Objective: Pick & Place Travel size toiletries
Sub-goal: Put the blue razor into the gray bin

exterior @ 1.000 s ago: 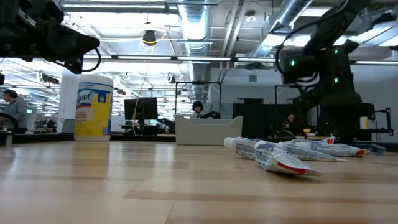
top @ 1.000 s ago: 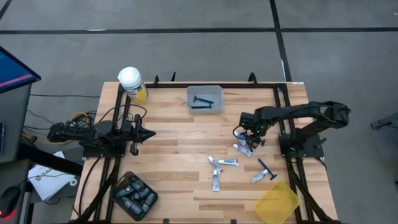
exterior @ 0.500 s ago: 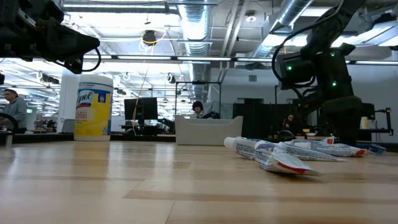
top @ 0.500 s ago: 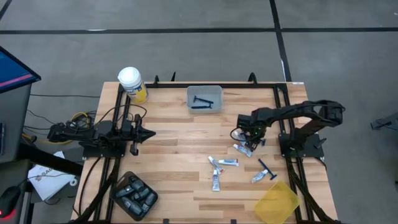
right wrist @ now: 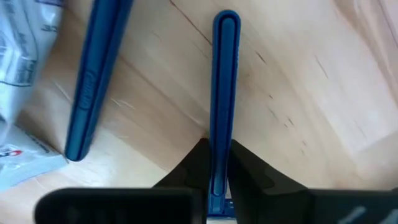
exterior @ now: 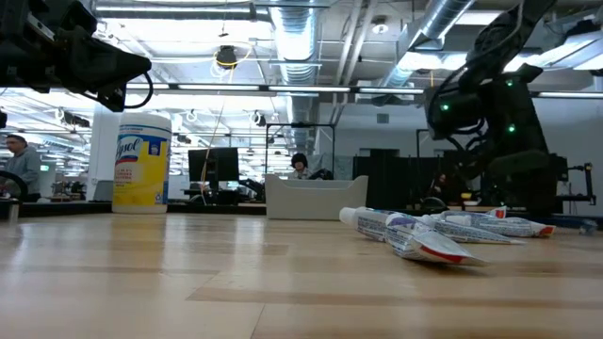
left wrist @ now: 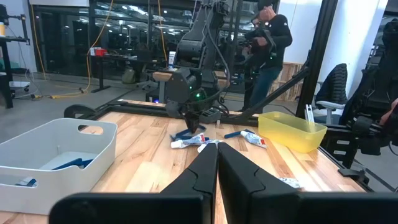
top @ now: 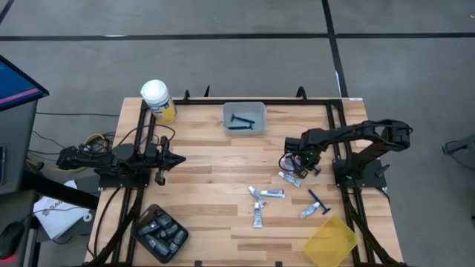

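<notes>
Razor handle (right wrist: 224,87), blue, sits pinched between the right gripper's (right wrist: 214,163) fingers near the bench's right edge, a second razor (right wrist: 93,81) and a white tube (top: 290,178) beside it. The grasp looks made; next, a lift toward the grey bin (top: 244,117). Only the wrist view shows the pinch. Left gripper (left wrist: 217,163) waits clenched, left.
</notes>
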